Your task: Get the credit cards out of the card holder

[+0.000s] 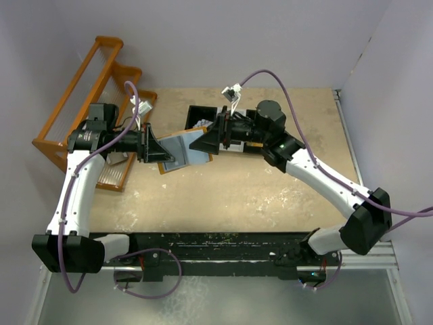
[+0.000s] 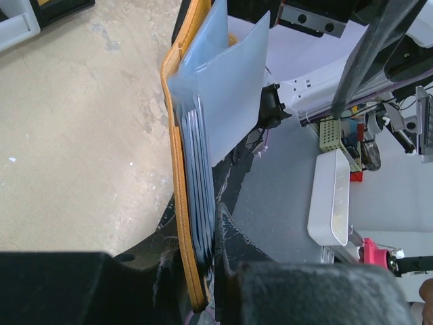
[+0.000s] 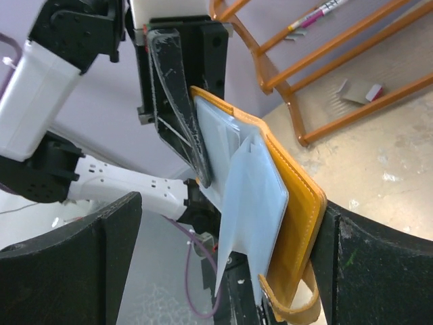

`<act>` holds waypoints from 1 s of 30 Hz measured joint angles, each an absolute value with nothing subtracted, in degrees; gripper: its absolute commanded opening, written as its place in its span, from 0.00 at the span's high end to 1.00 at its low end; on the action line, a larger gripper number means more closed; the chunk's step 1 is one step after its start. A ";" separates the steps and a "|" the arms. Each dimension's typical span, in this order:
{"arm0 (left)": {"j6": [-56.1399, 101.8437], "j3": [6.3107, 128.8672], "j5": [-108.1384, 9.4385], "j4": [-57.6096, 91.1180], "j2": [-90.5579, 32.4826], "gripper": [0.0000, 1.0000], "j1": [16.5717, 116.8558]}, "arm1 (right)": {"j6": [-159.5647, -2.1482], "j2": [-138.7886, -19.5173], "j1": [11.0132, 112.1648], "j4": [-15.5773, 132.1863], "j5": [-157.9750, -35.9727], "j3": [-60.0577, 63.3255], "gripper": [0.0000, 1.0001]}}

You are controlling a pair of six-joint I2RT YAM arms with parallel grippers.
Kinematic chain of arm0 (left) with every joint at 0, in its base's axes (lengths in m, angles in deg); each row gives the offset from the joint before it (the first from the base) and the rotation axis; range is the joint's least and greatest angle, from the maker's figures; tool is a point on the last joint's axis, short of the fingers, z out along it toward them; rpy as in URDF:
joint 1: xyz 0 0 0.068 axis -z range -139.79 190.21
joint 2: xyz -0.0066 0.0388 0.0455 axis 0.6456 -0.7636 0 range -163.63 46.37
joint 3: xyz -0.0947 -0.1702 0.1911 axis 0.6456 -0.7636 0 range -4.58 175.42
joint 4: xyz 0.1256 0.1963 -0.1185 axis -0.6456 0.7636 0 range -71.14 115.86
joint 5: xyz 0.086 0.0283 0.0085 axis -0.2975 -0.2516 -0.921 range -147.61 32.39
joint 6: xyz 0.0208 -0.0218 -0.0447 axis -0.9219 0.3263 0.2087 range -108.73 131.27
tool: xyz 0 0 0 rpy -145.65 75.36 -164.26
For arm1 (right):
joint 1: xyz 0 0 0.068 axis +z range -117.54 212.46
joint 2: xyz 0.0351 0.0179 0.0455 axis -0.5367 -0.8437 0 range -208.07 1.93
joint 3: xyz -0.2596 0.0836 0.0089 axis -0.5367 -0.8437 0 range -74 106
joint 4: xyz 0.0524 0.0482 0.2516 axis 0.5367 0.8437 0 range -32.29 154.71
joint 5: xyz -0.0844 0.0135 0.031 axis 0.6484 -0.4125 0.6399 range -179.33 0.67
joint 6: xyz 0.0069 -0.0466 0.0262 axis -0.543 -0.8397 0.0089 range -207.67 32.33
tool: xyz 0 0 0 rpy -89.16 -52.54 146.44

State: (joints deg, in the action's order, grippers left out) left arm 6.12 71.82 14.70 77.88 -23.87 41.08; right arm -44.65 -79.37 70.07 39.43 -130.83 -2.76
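1. Pinches the open card holder tight in the left gripper, up off the table.
2. Spreads the right gripper wide, straddling the free end, orange cover close beside one finger.
3. Runs lengthwise from one gripper straight toward the other.
4. Shows plastic sleeves stacked edge-on inside, just ahead of the left clamp.
5. Looks like the right gripper is about to close on the holder.
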 measured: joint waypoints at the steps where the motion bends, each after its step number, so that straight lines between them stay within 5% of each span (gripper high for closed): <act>1: 6.12 71.82 14.72 77.99 -23.87 0.96 41.08 | -45.69 -79.37 70.74 40.34 -130.30 -2.76 0.07; 7: 6.19 71.82 15.16 78.10 -23.91 0.95 41.08 | -48.95 -79.37 71.97 42.92 -126.26 -2.87 0.30; 17: 6.30 71.84 15.27 78.34 -23.93 0.95 41.08 | -51.01 -82.71 74.04 45.48 -122.68 -2.87 0.44; 23: 6.06 72.24 15.51 79.22 -23.98 0.95 41.08 | -54.44 -82.89 73.65 51.01 -123.64 -0.79 0.69; 30: 4.20 73.46 17.11 81.29 -24.28 0.95 41.08 | -56.58 -82.93 68.80 53.41 -138.37 3.78 0.71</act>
State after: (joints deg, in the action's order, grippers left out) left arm 4.20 73.46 17.11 81.29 -24.28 41.08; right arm -56.58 -82.93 68.80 53.41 -138.37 3.78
